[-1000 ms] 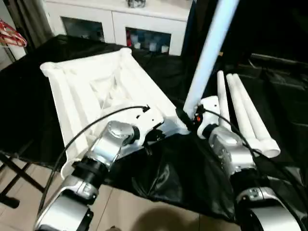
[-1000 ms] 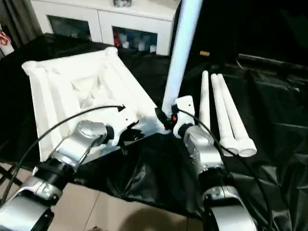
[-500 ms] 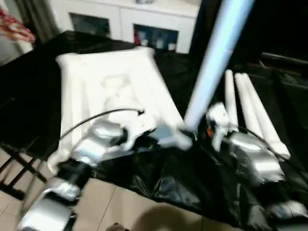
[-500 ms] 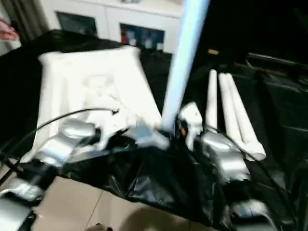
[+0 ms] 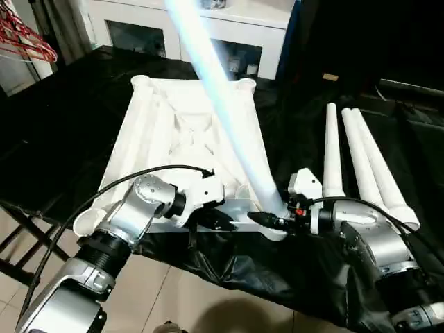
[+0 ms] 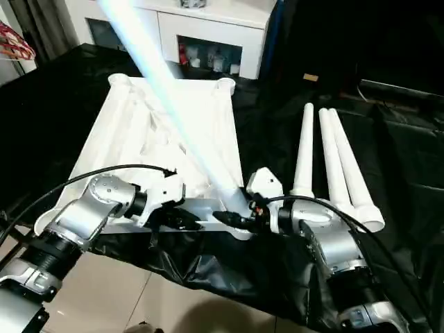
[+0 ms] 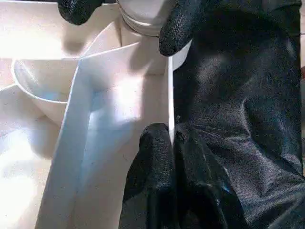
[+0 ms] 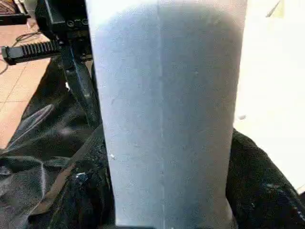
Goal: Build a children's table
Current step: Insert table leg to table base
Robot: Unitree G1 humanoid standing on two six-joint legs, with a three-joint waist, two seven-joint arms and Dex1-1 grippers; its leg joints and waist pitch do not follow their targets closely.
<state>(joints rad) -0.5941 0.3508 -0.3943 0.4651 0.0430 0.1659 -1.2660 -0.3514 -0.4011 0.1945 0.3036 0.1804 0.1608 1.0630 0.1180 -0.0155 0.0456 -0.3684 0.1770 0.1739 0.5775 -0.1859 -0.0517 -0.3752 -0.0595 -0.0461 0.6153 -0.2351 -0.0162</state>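
The children's table top lies upside down on the black-covered table, ribs and round corner sockets facing up. One white leg rises from the near right corner socket and leans up across the top. My right gripper is shut on that leg's base; the black fingers sit on either side of the tube. My left gripper is shut on the top's thin front rim, just beside that socket. Three more legs lie side by side to the right.
A white cabinet with glass doors stands behind the table. A red hanger shows at the far left. Below the table's front edge are tiled floor and a black folding stand.
The table top has swung. The held leg leaned to picture right and now leans left over the top. My right forearm now reaches in from the side. Both grips are unchanged.
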